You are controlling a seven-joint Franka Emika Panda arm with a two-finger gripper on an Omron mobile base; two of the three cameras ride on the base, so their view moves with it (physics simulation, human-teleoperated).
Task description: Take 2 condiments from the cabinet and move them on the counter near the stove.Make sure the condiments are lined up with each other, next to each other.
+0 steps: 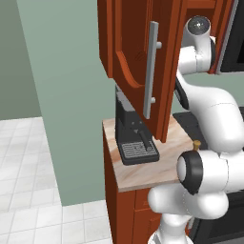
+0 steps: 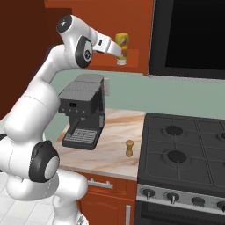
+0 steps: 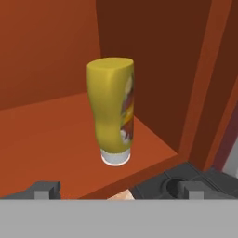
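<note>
Resting on beige counter point(image 2: 115, 149) (beside the stove point(image 2: 184, 149)), the shaker point(image 2: 129, 148) stands; jaws spread.

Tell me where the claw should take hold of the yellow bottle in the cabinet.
Probably around its middle. The yellow bottle stands upright on its pale cap on the cabinet shelf, near the open front edge. Come in level from the front, the open claw straddling the narrower waist above the cap.
</note>
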